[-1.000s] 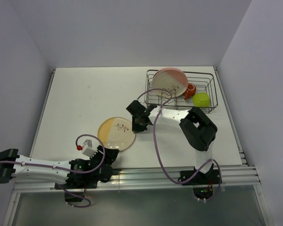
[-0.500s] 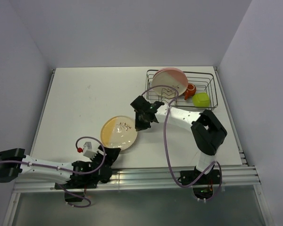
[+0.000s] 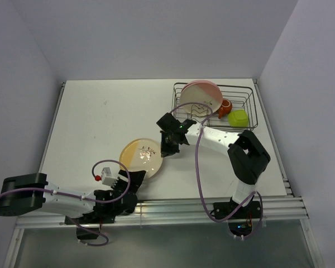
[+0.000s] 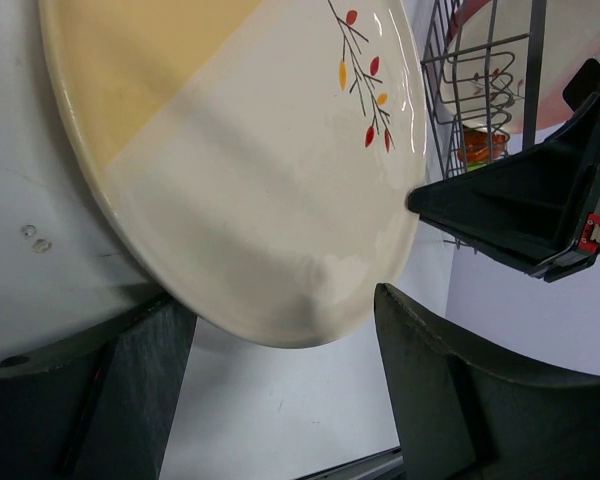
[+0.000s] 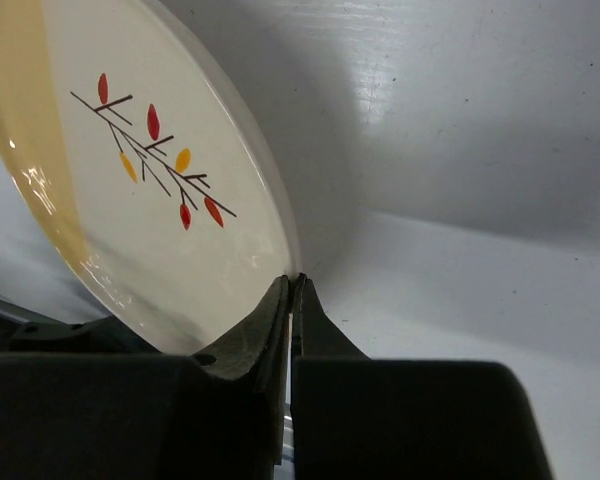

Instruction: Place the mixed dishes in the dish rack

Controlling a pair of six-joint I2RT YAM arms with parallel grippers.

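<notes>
Starting on the left: our left gripper sits at the near rim of the yellow-and-cream plate. Its fingers are spread wide and grip nothing; in the wrist view the plate's edge lies just ahead of the gap. The plate is close to the table's front edge and looks tipped, its right side raised.

On that right rim our right gripper is pinched tight, and in its wrist view the fingertips meet on the thin lip by the leaf sprigs. So the right arm has the plate and is the nearer arm to the target.

The dish rack lies right of and behind the claw, long side running left to right. The pink-and-cream plate stands at its left end, with the orange-red cup and lime-green bowl further right.

We judge the move is up, back and right. The plate needs turning on edge to clear the rack's near wire and drop between dividers in front of the standing plate. With such a thin pinch, we'd watch for slipping.
</notes>
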